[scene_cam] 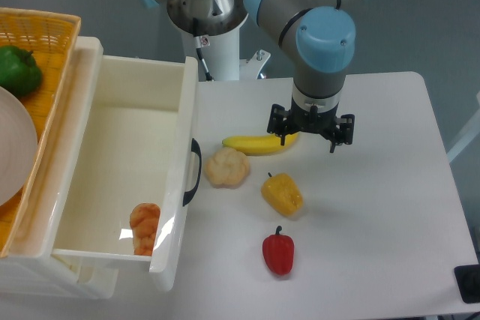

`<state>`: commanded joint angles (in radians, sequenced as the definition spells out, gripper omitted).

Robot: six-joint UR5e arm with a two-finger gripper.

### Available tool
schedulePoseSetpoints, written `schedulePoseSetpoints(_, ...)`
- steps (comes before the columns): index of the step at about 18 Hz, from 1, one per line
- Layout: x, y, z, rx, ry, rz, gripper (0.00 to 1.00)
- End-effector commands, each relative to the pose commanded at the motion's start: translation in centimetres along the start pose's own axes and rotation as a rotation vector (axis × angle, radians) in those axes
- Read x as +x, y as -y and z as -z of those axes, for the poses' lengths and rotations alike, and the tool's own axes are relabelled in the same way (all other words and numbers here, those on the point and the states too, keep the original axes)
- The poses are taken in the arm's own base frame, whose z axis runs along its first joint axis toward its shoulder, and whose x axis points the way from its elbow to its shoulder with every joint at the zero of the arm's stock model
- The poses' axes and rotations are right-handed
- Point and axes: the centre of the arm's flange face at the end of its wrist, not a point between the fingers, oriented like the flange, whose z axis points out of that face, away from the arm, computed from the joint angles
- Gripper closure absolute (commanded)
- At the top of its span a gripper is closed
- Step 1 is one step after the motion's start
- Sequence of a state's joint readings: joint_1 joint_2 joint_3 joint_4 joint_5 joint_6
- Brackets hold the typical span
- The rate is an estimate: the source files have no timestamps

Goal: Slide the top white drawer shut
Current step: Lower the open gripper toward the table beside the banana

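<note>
Standing pulled out at the left side of the table (375, 207), the top white drawer (120, 177) is open, with its front panel and black curved handle (193, 172) facing the table's middle. An orange piece of food (144, 227) lies inside it near the front corner. A yellow wicker basket (45, 35) sits at the drawer's left, holding a green pepper (18, 68) and part of a white plate (15, 155).

The gripper (309, 136) hangs over the table with its two fingers spread apart, holding nothing. It is positioned above the right end of a banana (259, 144), well apart from the drawer handle. Whether a fingertip touches the banana cannot be determined.

A pale round bun (226, 167) lies just beside the handle. A yellow pepper (282, 193) lies below the banana, and a red pepper (278, 252) lies nearer the table's front edge.
</note>
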<state>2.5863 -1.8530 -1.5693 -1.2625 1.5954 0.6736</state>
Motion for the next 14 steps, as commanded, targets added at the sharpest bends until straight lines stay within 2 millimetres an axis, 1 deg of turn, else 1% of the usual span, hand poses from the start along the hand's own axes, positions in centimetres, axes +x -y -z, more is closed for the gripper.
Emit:
schedulePoseSetpoints(1, 0.2, 0.2, -0.2, -0.001, -0.003, 0.015, 0.0)
schedulePoseSetpoints(2, 0.9, 0.7, -0.5, -0.006, -0.007, 0.021, 0.0)
schedulePoseSetpoints(5, 1.7, 1.8, -1.6, -0.011, -0.015, 0.073, 0.0)
schedulePoseSetpoints(7, 1.9, 2.6, -2.2, -0.003, -0.011, 0.1, 0.0)
schedulePoseSetpoints(14, 2.4, 3.2, -2.4, 0.016, -0.017, 0.094, 0.0)
